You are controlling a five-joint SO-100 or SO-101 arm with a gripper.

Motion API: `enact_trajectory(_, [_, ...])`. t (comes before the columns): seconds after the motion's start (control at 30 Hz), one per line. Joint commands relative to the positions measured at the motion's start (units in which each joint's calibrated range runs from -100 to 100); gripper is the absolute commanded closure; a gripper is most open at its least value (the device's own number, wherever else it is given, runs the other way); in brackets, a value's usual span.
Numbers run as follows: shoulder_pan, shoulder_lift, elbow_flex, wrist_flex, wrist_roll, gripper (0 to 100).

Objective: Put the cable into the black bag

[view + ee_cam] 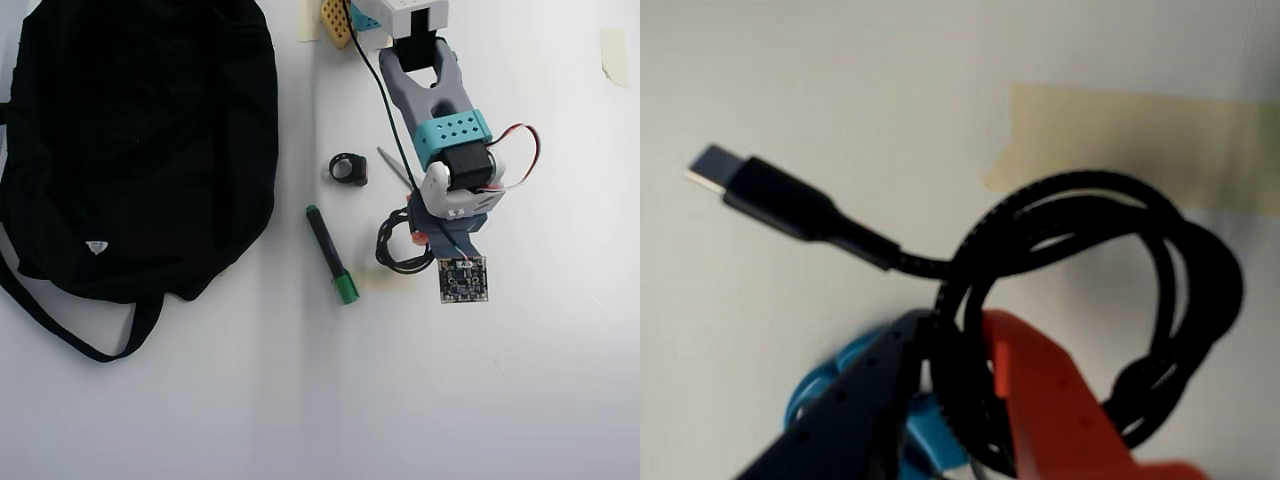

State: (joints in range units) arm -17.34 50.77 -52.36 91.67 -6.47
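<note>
Only overhead, black bag [140, 140] beside cable [398, 255].

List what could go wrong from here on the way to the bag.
1. The fingers pinch only one side of the cable coil; it may slip or uncoil when lifted.
2. The loose plug end could drag and snag.
3. The marker and black ring lie between the cable and the black bag; a low sweep may knock them.
</note>
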Motion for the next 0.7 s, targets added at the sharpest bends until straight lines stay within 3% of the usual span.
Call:
enact_trajectory(0.0, [-0.54,-2.05,-4.87,3.08,0.23,98])
enact_trajectory(0.67, [-0.31,-3.22,-6.58,7.81,0.23,98])
